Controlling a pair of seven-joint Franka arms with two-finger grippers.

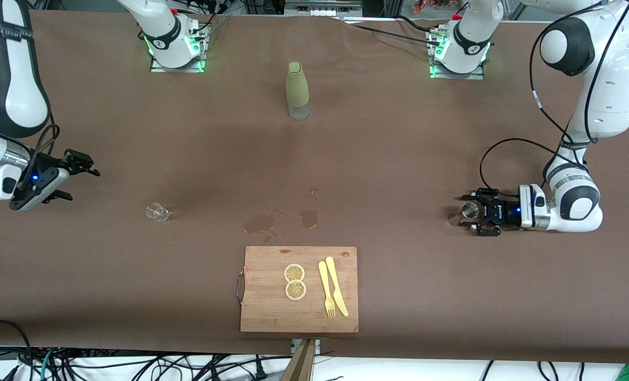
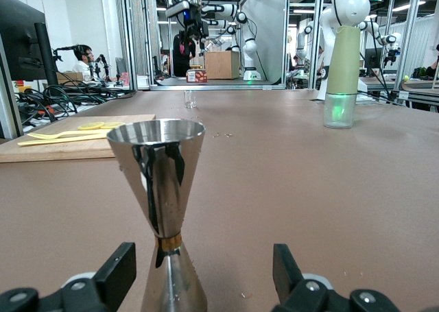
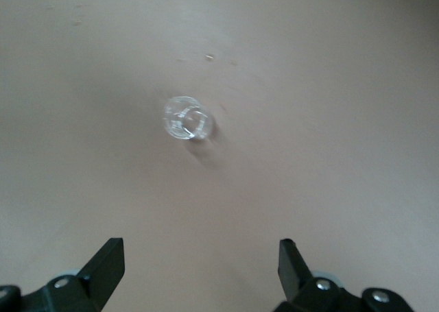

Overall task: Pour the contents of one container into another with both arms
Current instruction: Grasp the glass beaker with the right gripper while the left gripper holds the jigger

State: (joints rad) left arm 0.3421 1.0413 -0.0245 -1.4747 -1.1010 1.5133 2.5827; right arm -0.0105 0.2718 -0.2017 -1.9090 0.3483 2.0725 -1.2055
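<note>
The left gripper (image 1: 472, 214) is seen low at the table toward the left arm's end, its fingers (image 2: 116, 274) spread apart on either side of the steel jigger (image 1: 470, 210), with a gap showing on each side; nothing is clamped yet. The jigger stands upright on the brown table (image 1: 399, 159) between the jaws, its narrow waist roughly level with the fingertips. The right gripper (image 1: 79, 180) is held up over the table toward the right arm's end, jaws wide apart and empty, with the small glass cup (image 1: 158, 212) on the table below and a little ahead of it. Jigger and cup are well apart, and the green bottle (image 1: 297, 91) stands between the two bases. Wet stains (image 1: 282, 219) are visible near the cutting board (image 1: 299, 312), which carries lemon slices (image 1: 295, 281), a fork (image 1: 326, 288) and a knife (image 1: 337, 286).

The likely risks lie in the grasp. The jigger appears off-centre between the fingers, so one finger could meet it first and tip or push it. Its smooth tapered cones could slide under pressure unless the waist is caught. The cup is tiny and clear, so it could be knocked over by a poorly centred approach.
</note>
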